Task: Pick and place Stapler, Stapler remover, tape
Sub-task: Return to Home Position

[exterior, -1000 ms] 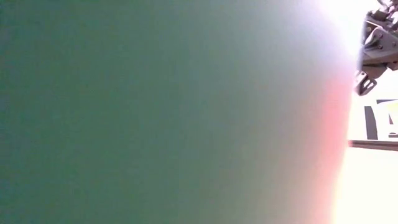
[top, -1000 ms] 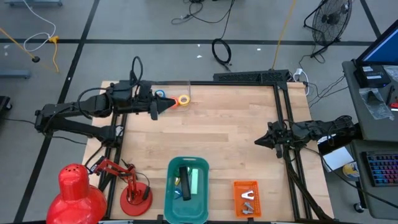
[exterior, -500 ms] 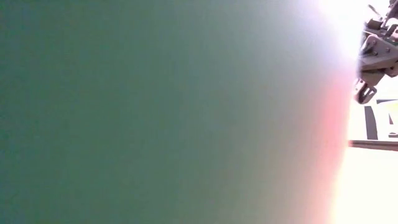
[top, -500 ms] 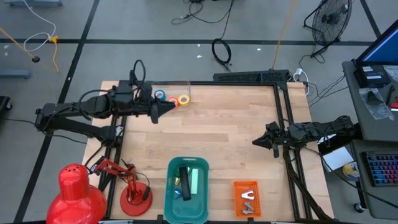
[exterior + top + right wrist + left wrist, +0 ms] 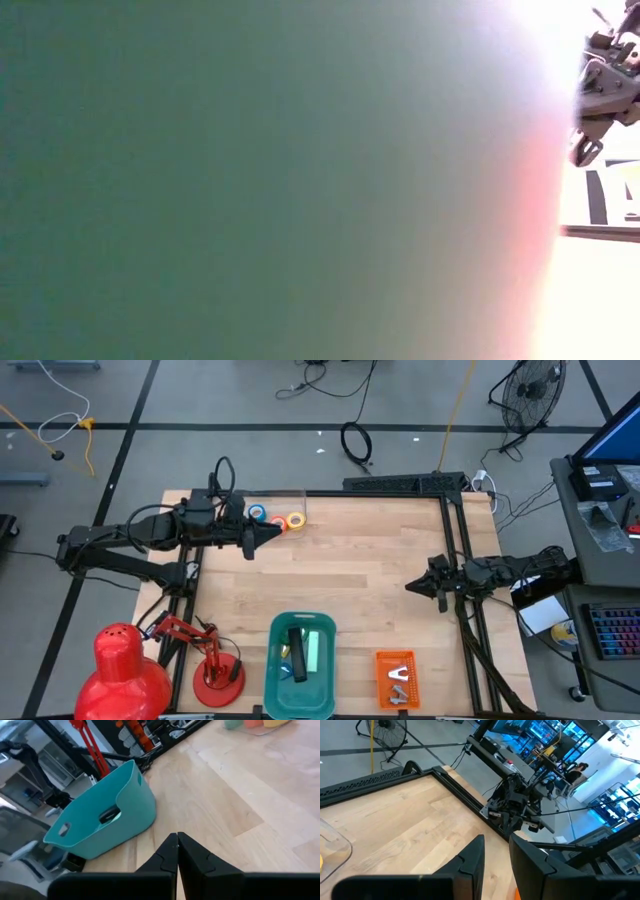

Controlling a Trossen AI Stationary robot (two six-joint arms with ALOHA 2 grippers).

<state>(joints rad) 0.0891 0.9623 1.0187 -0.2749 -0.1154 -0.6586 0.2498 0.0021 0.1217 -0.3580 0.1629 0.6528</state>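
Three tape rolls, blue (image 5: 258, 513), orange (image 5: 278, 520) and yellow (image 5: 296, 519), lie in a clear tray (image 5: 272, 498) at the table's far left. My left gripper (image 5: 267, 536) hovers just near of them, open, with nothing between its fingers (image 5: 496, 856). A dark stapler (image 5: 296, 648) lies in the teal bin (image 5: 300, 705) at the near edge. A small grey stapler remover (image 5: 398, 678) sits in an orange tray (image 5: 395, 660). My right gripper (image 5: 410, 587), at the table's right side, is shut and empty (image 5: 177, 847).
A red desk lamp (image 5: 125, 670) stands at the near left corner. Black frame rails (image 5: 455, 540) run along the table's right and far edges. The teal bin's wall fills most of the low view. Bare wood (image 5: 350, 570) lies between the two arms.
My left gripper has swung slightly toward the table's near edge, off the tape rolls, so the orange roll now shows. My right gripper has sunk a little and then kept still. Neither has opened or shut.
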